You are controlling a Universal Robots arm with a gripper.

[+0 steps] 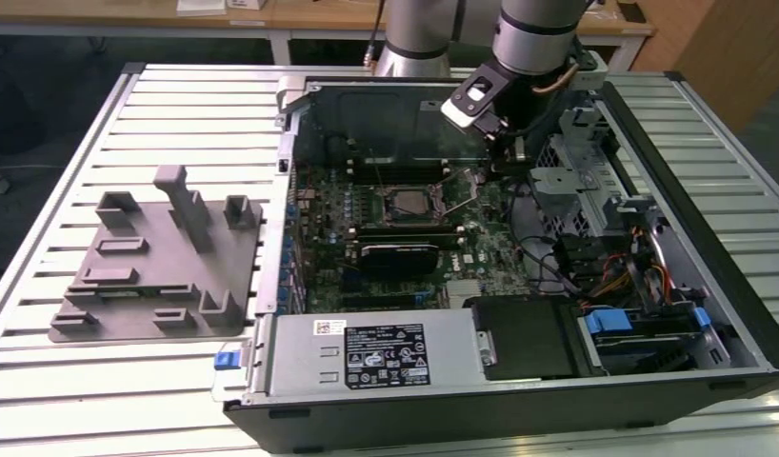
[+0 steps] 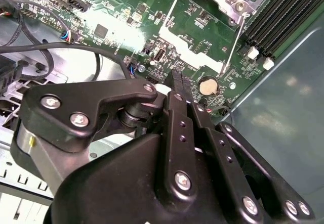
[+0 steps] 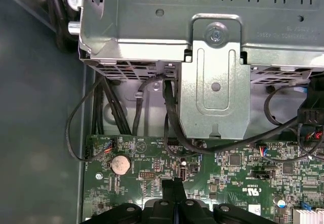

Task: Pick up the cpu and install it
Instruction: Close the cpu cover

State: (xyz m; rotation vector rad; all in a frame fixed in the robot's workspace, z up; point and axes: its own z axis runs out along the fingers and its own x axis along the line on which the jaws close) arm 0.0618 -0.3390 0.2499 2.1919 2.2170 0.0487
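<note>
In the exterior view, the open computer case [image 1: 517,286] lies on the slatted table. The black-framed socket [image 1: 409,202] sits mid-motherboard with a grey square, apparently the cpu [image 1: 408,201], lying flat inside it. A thin metal lever [image 1: 464,195] angles out from the socket toward the exterior view's right. My gripper [image 1: 496,168] hangs just beyond that lever's end, low over the board. In both wrist views the two black fingertips [image 2: 178,82] [image 3: 174,186] are pressed together with nothing between them, close above the green board beside a coin battery [image 2: 207,86] [image 3: 120,164].
A grey plastic tray [image 1: 161,276] with upright blocks rests on the table at the exterior view's left. A metal drive cage [image 3: 212,57] and black cables [image 3: 172,128] stand close ahead of the fingers. Memory slots [image 2: 283,16] and the power supply [image 1: 364,357] flank the board.
</note>
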